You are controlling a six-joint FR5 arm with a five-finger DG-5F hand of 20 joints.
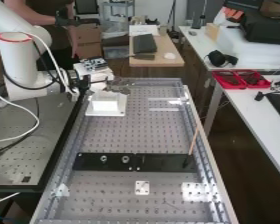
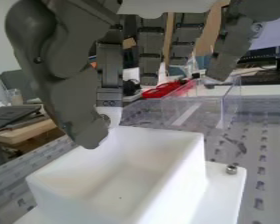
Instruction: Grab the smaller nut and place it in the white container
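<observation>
White container (image 1: 105, 102) is right under my hand (image 1: 85, 82), sitting on its white base plate, open top facing up, and in the wrist view I'm looking at its bare white floor. As for the hand, it's partly curled, thumb tip (image 2: 89, 136) close to one finger, and what looks like the smaller nut (image 2: 106, 119) is pinched there, just over the container's rim. It's mostly tucked behind the thumb, so I can't tell how square the grip is. Beyond the container there's a see-through box (image 2: 197, 107). Over on the side table, a red tray (image 1: 241, 79) has dark stuff in it, too small for me to make out. Larger nut (image 1: 104, 159) and bearing (image 1: 125, 159) are standing on the black bar (image 1: 165, 162).
</observation>
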